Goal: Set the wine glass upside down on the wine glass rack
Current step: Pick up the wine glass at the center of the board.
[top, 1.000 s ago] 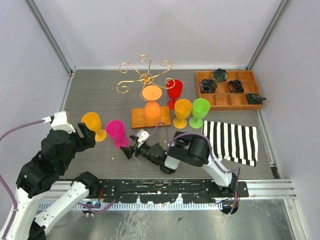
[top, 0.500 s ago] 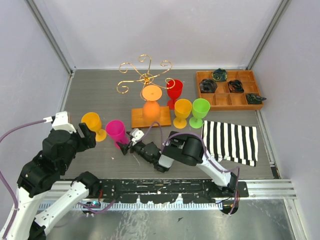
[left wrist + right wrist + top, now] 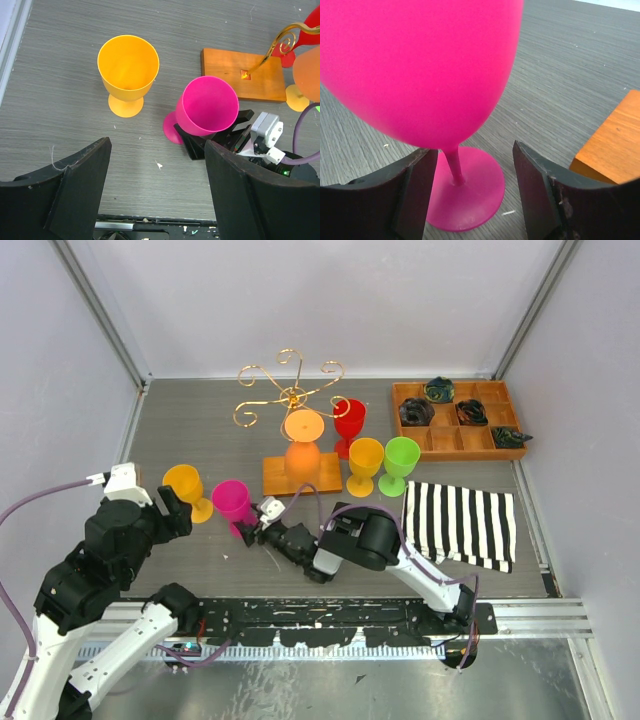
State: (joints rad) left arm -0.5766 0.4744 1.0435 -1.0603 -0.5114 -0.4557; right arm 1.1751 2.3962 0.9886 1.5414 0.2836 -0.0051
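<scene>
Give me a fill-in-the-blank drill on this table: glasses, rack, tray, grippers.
1. The glass whose stem stands between the right gripper's fingers is ____ in colour.
2. The hanging glass, upside down on the rack, is ____ in colour.
3. The dark items sit in the compartments of the wooden ____.
4. The left gripper holds nothing; its jaws are ____.

Missing words: pink; orange; tray; open.
</scene>
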